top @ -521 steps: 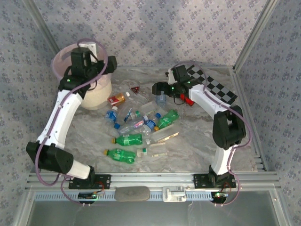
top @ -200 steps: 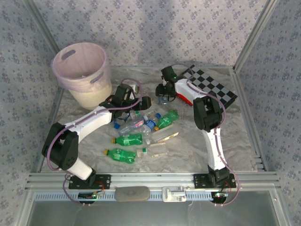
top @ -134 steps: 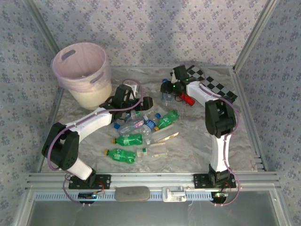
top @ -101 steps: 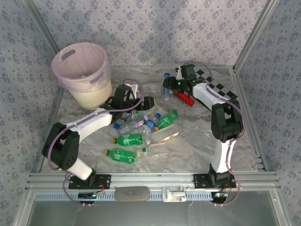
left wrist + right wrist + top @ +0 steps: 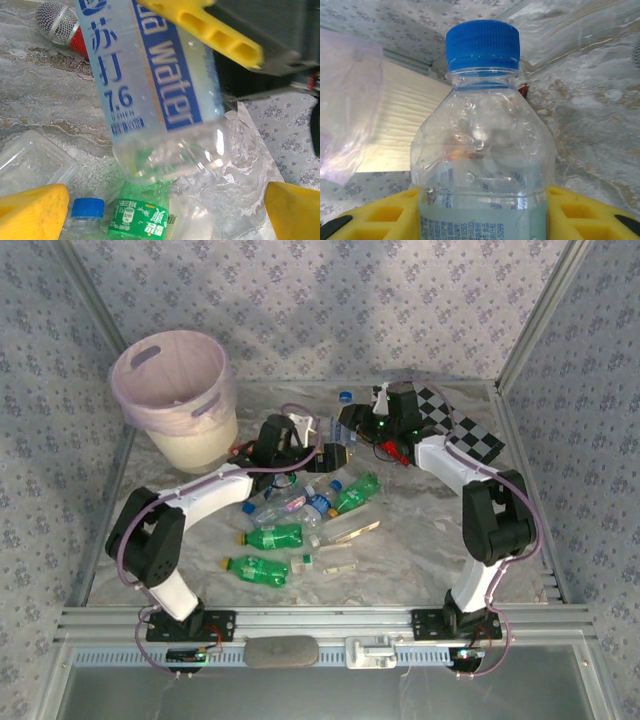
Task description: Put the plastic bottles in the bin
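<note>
Top external view is showing the right gripper [image 5: 354,423] gripping 1 clear bottle [image 5: 346,405] with a blue cap, lifted off the table [image 5: 420,540] well to the right of the bin [image 5: 195,445]. Other bottles [image 5: 290,525] are lying in a loose heap on the table, right of the bin and nearer the arms. Between the bin and that raised bottle, the left gripper [image 5: 338,452] is hanging just beside it, its 2 yellow fingers [image 5: 32,210] spreading wide and gripping nothing.
</note>
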Available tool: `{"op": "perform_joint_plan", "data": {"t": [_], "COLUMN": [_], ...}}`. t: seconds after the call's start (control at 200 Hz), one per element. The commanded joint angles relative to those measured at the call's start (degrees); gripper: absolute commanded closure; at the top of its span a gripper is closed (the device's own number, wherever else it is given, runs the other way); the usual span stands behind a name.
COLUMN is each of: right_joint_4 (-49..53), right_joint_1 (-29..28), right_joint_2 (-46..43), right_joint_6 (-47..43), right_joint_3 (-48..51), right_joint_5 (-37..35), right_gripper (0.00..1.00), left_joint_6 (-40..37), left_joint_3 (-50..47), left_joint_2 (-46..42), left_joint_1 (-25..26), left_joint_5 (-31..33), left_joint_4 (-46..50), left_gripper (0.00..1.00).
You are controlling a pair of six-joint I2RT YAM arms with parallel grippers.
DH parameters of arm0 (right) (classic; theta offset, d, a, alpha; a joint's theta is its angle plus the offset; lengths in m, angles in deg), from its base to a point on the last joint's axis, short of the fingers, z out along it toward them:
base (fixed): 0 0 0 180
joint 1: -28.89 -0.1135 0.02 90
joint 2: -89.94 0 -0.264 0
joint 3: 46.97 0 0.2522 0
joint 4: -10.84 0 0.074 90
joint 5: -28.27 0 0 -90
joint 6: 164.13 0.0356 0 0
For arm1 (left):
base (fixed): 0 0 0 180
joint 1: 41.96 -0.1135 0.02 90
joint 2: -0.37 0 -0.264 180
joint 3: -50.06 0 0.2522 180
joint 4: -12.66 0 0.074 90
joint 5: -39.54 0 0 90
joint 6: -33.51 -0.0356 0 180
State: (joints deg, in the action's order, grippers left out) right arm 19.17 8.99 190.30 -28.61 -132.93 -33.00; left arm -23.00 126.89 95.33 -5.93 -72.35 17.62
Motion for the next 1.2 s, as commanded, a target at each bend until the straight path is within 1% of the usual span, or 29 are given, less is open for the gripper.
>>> {"op": "perform_joint_plan", "data": {"t": [0.0,0.25,0.295,0.315,0.38,0.5,0.545,0.745,0.82,0.964,0.999,1.079,1.194], "right_joint_4": [-2.35,-2.13,-2.05,-2.05,-2.13,-2.56,-2.66,-2.94,-2.74,-1.52,-1.44,-1.15,0.22], "right_joint_1": [-1.2,-2.91,-3.1,-3.21,-3.34,-3.46,-3.57,-3.51,-3.5,-2.12,-1.54,-0.2,1.92], "right_joint_2": [-3.15,-5.38,-5.39,-5.5,-5.44,-5.09,-4.88,-4.46,-4.46,-5.06,-5.49,-6.57,-8.59], "right_joint_6": [1.42,1.66,1.59,1.69,1.7,1.96,1.97,2.16,2.01,1.43,1.42,1.18,0.3], "right_joint_3": [1.39,3.39,3.39,5.24,5.52,5.5,5.45,5.33,5.16,4.38,4.35,4.35,5.06], "right_joint_5": [2.11,2.11,2.21,2.21,2.21,2.29,2.3,2.38,2.62,2.73,2.9,2.85,1.74], "right_gripper": [0.51,0.51,0.51,0.51,0.51,0.51,0.51,0.5,0.47,0.29,0.26,0.22,0.2], "left_joint_6": [-1.06,-1.79,-2.01,-2.03,-2.2,-1.9,-1.72,-1.5,-1.5,-1.59,-1.6,-1.59,-1.25], "left_joint_3": [2.6,3.98,4.21,4.32,4.52,4.52,4.43,3.91,3.9,3.9,3.91,3.77,3.12], "left_joint_2": [1.57,3.26,3.39,3.46,3.7,4.01,4.17,4.21,4.23,4.18,4.19,4.18,3.88], "left_joint_1": [0.09,0.02,-0.02,-0.02,0.01,-0.04,0.0,-0.04,-0.01,0.01,-0.02,-0.07,-0.39], "left_joint_5": [-0.82,1.49,1.59,1.63,1.34,0.56,0.23,0.0,0.01,0.5,0.77,1.97,2.98], "left_joint_4": [-0.08,0.53,0.62,0.67,0.62,0.04,-0.16,-0.68,-0.69,-0.35,-0.14,0.5,0.74], "left_gripper": [0.0,0.0,0.02,0.03,0.09,0.27,0.32,0.47,0.48,0.49,0.49,0.49,0.49]}}
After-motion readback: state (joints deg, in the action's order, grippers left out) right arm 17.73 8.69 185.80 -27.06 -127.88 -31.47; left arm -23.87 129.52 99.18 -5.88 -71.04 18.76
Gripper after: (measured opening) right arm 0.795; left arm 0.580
